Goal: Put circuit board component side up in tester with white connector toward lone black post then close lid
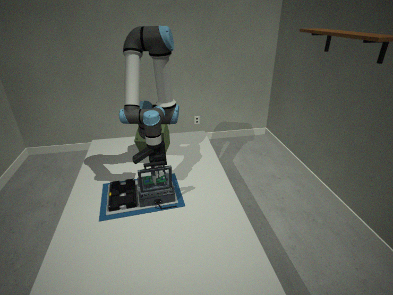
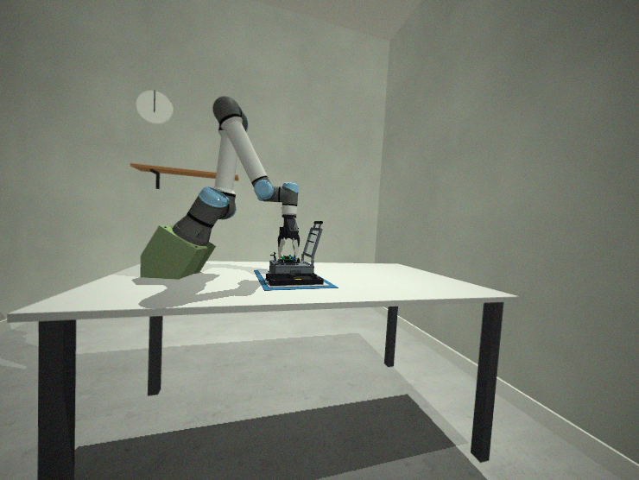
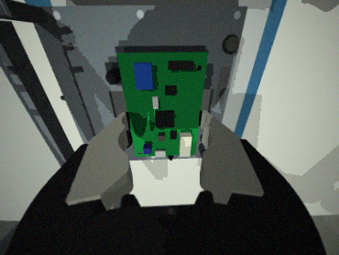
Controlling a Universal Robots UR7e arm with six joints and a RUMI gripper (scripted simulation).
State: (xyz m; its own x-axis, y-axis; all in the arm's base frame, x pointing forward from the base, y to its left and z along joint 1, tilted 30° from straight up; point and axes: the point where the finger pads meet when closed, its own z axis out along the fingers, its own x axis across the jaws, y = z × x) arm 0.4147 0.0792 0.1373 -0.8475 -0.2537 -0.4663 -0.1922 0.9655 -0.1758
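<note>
My gripper (image 3: pixel 164 112) is shut on the green circuit board (image 3: pixel 162 107), gripping its two long edges near the end with the white connector (image 3: pixel 185 142). The component side faces the wrist camera. The board hangs over the grey tester (image 1: pixel 156 191), just above its bed. The tester's lid (image 1: pixel 155 179) stands open and upright; in the top view the board (image 1: pixel 154 180) shows through the lid frame. In the exterior view the gripper (image 2: pixel 289 247) points straight down over the tester (image 2: pixel 291 268), beside the raised lid (image 2: pixel 313 241). A dark round post (image 3: pixel 231 43) stands past the board's far right corner.
The black tray (image 1: pixel 122 193) lies left of the tester on a blue mat (image 1: pixel 141 202). The arm's green base (image 2: pixel 175 255) stands at the back of the white table. A small black lever (image 1: pixel 167 206) lies in front of the tester.
</note>
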